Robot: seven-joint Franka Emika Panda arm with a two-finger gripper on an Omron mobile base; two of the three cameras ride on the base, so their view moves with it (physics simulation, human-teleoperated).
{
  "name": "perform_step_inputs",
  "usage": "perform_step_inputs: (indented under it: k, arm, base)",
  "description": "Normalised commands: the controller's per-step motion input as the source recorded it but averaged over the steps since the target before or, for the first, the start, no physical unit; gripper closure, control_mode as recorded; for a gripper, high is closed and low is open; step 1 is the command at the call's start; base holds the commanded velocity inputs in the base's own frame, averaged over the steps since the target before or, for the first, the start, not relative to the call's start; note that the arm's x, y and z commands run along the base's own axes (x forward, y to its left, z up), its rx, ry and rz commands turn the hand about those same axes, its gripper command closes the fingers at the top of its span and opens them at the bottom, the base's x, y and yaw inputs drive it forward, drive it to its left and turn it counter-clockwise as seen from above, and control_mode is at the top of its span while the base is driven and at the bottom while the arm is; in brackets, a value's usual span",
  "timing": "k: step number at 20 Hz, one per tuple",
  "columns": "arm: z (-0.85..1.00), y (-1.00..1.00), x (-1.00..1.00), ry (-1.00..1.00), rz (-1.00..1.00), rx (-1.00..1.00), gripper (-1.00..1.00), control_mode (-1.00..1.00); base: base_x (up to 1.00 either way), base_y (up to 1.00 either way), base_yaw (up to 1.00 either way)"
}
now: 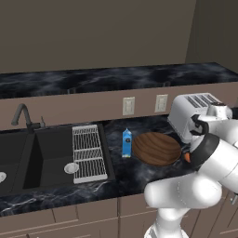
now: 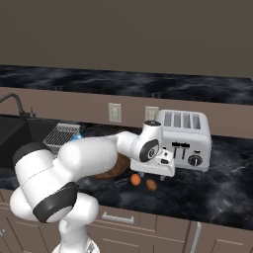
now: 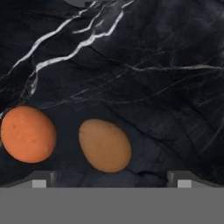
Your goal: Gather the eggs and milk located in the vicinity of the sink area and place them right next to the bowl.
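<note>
The gripper [image 3: 111,179] hangs released, jaws spread wide and holding nothing, over two eggs lying side by side on the black marble counter [image 3: 153,87]: an orange egg [image 3: 28,134] and a browner egg [image 3: 105,145], close together but apart. From the right base view they sit in front of the toaster [image 2: 185,138]. The milk [image 1: 126,142] stands upright just beside the bowl [image 1: 156,148], right of the sink [image 1: 46,153].

Two eggs [image 3: 105,145] side by side; upright milk [image 1: 126,143] beside bowl [image 1: 157,148]
</note>
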Motion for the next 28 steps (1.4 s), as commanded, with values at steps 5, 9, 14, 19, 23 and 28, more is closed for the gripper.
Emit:
perform_step_inputs:
  k: [5,9,14,19,23,28]
  arm:
    - [-0.27,0.00,0.00,0.01,0.08,0.00,-1.00,-1.00]
    - [-0.07,-0.01,0.01,0.00,0.01,0.01,-1.00,-1.00]
    - [-0.12,0.00,0.00,0.00,0.00,0.02,-1.00,-1.00]
    - [-0.20,-0.01,0.01,0.00,0.00,0.02,-1.00,-1.00]
    - [-0.20,-0.01,0.01,0.00,0.00,0.00,-1.00,-1.00]
    - [-0.19,0.00,0.02,0.00,0.00,0.00,-1.00,-1.00]
  base:
    - [0.00,0.00,0.00]
    - [0.00,0.00,0.00]
    - [0.00,0.00,0.00]
    - [0.00,0.00,0.00]
    - [0.00,0.00,0.00]
    - [0.00,0.00,0.00]
